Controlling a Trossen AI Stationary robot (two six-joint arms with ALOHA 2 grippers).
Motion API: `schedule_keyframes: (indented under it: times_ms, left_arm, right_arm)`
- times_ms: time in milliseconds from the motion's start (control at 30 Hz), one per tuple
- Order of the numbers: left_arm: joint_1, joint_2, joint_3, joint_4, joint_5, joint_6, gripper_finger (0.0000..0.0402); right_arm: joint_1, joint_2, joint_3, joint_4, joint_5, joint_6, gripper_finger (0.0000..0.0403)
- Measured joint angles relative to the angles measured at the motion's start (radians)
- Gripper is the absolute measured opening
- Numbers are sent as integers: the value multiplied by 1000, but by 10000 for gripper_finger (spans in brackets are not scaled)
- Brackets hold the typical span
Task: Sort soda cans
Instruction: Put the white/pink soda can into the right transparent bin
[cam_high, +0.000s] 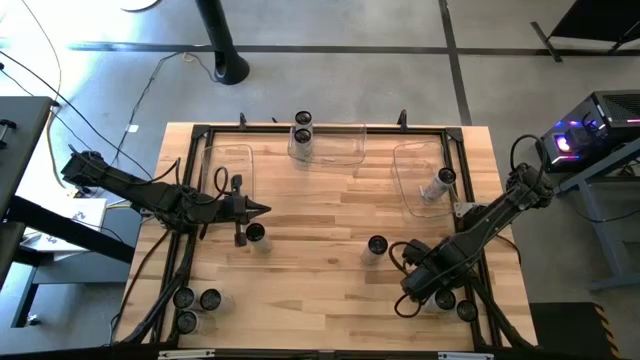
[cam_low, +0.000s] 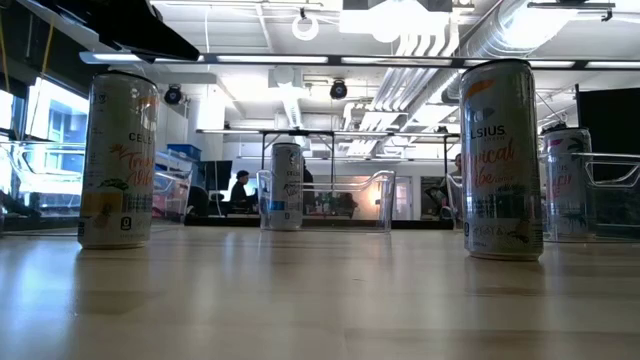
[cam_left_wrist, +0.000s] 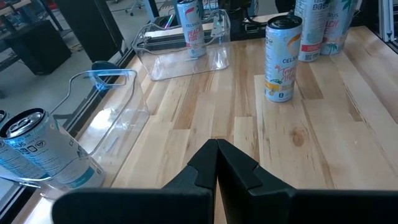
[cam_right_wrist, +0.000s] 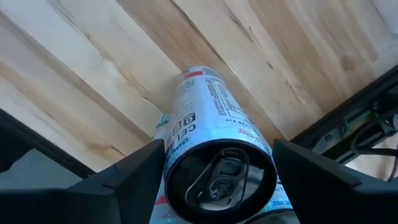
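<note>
- Now the right gripper (cam_high: 428, 291) is low near the front right corner of the table (cam_high: 330, 200), and its fingers (cam_right_wrist: 134, 171) stand wide on both sides of an upright can (cam_right_wrist: 217, 155), not pressing it.
- The left gripper (cam_left_wrist: 216, 149) is shut and holds nothing, near the left edge; one can (cam_high: 255, 234) stands just beside it.
- More soda cans (cam_high: 196, 305) stand at the front left corner, one can (cam_high: 377, 246) stands near the middle, and two stand at the back bin (cam_high: 335, 146).
- One can (cam_high: 443, 180) stands in the right bin (cam_high: 420, 160).

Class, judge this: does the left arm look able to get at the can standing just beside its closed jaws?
Probably yes: the can stands on bare wood right beside the left gripper, nothing between; the jaws would first need to open.
</note>
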Motion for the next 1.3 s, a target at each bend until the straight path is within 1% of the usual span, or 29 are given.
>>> schedule_keyframes:
  times_ms: [300,500,633,733,933,1033,1300]
  left_arm:
    - [0,0,0,0,0,0,0]
    - [0,0,0,0,0,-1,0]
    - [0,0,0,0,0,0,0]
    - [0,0,0,0,0,-1,0]
    - [0,0,0,0,0,-9,0]
    - [0,0,0,0,0,-9,0]
    - [0,0,0,-1,0,-9,0]
  right_arm:
    - [-11,0,-1,-26,28,0,282]
    - [-21,0,0,-8,159,-8,270]
    - [-23,0,0,-5,201,-20,266]
    - [-22,0,0,-5,190,-24,265]
    - [-18,0,0,-8,102,-12,264]
    - [-13,0,0,-10,78,12,265]
    - [-14,1,-2,9,22,50,305]
